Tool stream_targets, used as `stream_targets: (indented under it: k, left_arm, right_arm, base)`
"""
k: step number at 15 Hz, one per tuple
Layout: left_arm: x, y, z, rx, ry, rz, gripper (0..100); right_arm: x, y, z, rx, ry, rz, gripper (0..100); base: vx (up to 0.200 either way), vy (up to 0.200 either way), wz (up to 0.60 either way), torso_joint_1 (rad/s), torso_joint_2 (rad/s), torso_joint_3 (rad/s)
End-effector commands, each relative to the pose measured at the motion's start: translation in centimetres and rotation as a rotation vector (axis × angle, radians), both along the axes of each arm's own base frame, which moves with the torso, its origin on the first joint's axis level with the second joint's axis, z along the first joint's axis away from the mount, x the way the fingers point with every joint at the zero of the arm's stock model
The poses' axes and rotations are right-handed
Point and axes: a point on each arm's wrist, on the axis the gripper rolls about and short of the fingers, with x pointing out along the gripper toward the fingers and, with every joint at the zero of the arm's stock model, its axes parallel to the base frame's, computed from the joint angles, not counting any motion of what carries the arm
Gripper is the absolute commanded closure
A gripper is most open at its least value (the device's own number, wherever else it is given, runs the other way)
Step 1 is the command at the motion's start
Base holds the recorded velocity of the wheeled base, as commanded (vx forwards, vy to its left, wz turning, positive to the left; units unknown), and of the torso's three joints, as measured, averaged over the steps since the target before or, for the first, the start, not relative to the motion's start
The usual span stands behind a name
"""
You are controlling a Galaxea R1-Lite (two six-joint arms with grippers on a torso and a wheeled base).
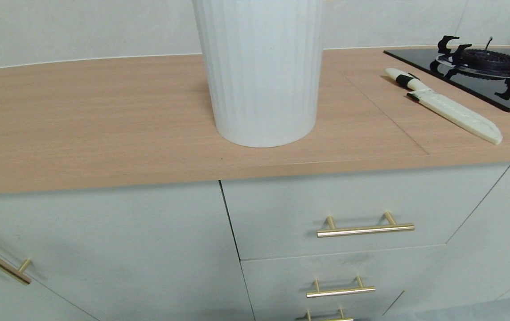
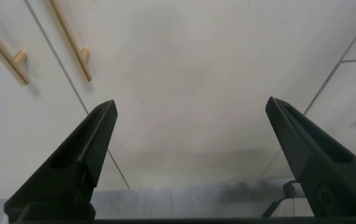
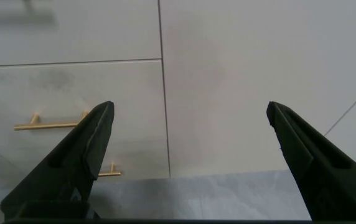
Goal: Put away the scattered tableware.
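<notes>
A cream-bladed knife (image 1: 444, 105) with a cream and black handle lies on the wooden countertop (image 1: 103, 120) at the right, beside the hob. A tall white ribbed container (image 1: 261, 71) stands in the middle of the counter. My left gripper (image 2: 190, 109) hangs open, low in front of the grey cabinet doors, with nothing between its fingers. My right gripper (image 3: 190, 112) is open too, facing the cabinet drawers near the floor, and holds nothing.
A black glass hob (image 1: 482, 73) with a burner grate sits at the counter's far right. Below the counter are grey cabinet fronts with brass bar handles (image 1: 365, 228). The wall runs behind the counter.
</notes>
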Motion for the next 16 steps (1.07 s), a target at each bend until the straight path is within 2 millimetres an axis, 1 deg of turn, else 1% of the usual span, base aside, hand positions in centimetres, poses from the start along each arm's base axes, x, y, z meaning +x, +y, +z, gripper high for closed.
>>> stream_targets:
  k: [1,8,12,14,16]
  left_arm:
    - [0.0,0.0,0.0,0.001,0.0,0.0,0]
    - [0.01,0.0,0.0,0.001,0.001,0.0,0]
    - [0.01,0.0,0.0,-0.001,0.001,0.0,0]
    - [0.0,0.0,0.0,-0.001,0.0,0.0,0]
    - [0.01,0.0,0.0,0.001,0.001,0.0,0]
  right_arm:
    - [0.01,0.0,0.01,0.0,0.001,0.0,0]
    - [0.01,0.0,0.01,-0.002,0.001,0.0,0]
    - [0.01,0.0,0.01,-0.002,0.001,0.0,0]
    - [0.01,0.0,0.01,-0.002,0.001,0.0,0]
    - [0.01,0.0,0.01,-0.002,0.001,0.0,0]
  base:
    - [0.0,0.0,0.0,0.0,0.0,0.0]
    - [0.0,0.0,0.0,0.005,-0.01,-0.005]
    - [0.0,0.0,0.0,0.137,-0.19,-0.223]
    - [0.0,0.0,0.0,0.188,-0.6,-0.266]
    - [0.0,0.0,0.0,0.066,-0.58,-0.261]
